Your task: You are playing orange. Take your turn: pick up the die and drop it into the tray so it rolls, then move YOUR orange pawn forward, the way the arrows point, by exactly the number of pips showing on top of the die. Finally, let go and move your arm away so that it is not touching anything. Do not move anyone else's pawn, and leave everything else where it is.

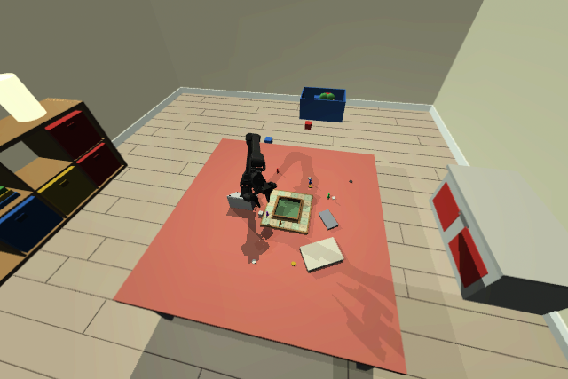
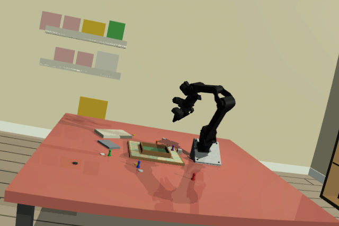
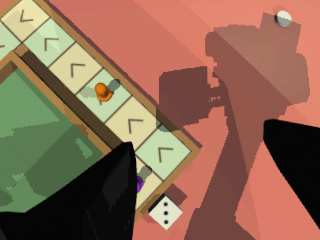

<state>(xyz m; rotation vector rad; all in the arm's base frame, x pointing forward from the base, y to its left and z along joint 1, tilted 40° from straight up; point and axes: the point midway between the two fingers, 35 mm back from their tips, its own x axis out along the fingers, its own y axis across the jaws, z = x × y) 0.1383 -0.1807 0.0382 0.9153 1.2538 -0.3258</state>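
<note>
My gripper (image 1: 264, 202) (image 3: 199, 141) is open and empty, high above the near side of the board (image 1: 307, 214) (image 3: 132, 112). The white die (image 1: 260, 212) (image 2: 179, 151) (image 3: 166, 212) lies on the table just outside the board's corner, three pips on top, right of the left finger in the wrist view. The orange pawn (image 1: 280, 223) (image 2: 156, 142) (image 3: 103, 91) stands upright on a green square, two squares past the corner square. The tray (image 1: 287, 209) (image 3: 30, 125) in the board's middle is empty where visible. The left finger partly hides tray and board in the wrist view.
A purple pawn (image 1: 267, 213) (image 2: 172, 147) (image 3: 140, 184) stands on the board close to the die. Red (image 2: 193, 176), blue (image 2: 138, 164) and green (image 2: 109, 152) pawns stand off the board. A grey slab (image 1: 328, 218), cream book (image 1: 320, 253) and small discs lie around.
</note>
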